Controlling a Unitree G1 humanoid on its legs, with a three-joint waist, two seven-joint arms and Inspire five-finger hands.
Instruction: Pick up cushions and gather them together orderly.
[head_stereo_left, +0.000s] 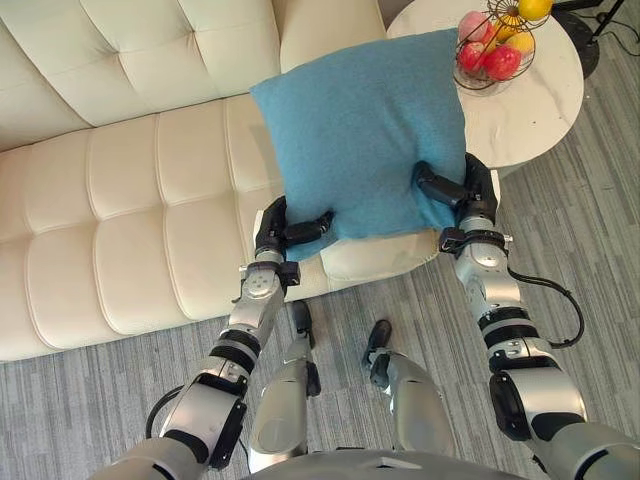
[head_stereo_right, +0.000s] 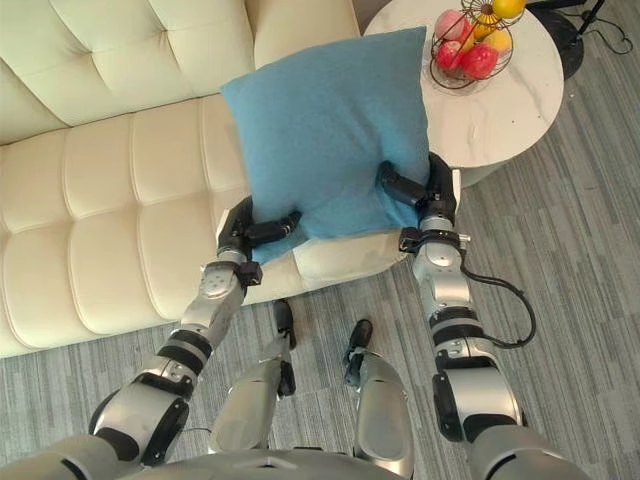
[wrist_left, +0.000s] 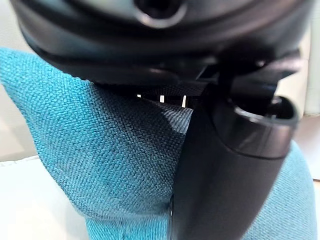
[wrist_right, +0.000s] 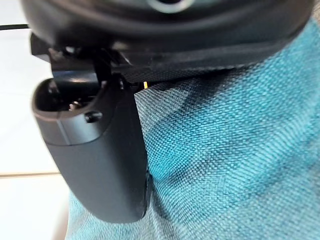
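Observation:
A blue cushion is held up above the right end of the cream sofa, between both hands. My left hand pinches its lower left corner, thumb lying across the front of the cloth. My right hand grips its lower right corner the same way. In the left wrist view the thumb presses on the blue weave. In the right wrist view the thumb lies against the cushion.
A round white side table stands to the right of the sofa, close behind the cushion's right edge. On it is a wire basket of fruit. Grey carpet covers the floor in front.

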